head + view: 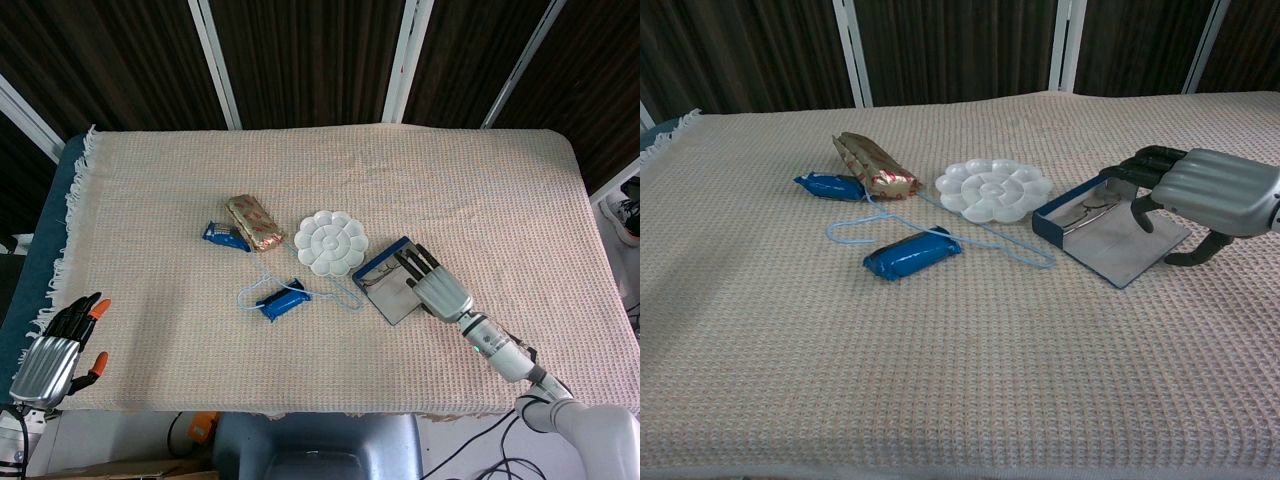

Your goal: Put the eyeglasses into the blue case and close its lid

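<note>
The blue case (385, 277) (1108, 238) lies open right of the middle, its grey lid flat on the cloth toward me. The eyeglasses (1087, 210) lie inside the case's tray; in the head view most of them shows beside my hand. My right hand (437, 287) (1202, 194) hovers over the case's right part, fingers stretched over the tray and the thumb down by the lid's right edge, holding nothing. My left hand (58, 352) hangs off the table's near left corner, fingers apart and empty.
A white flower-shaped palette (330, 242) (992, 188) sits just left of the case. A light blue cord (345, 292) loops from it toward a blue packet (282, 301). A gold wrapper (255, 222) and another blue packet (226, 235) lie further left.
</note>
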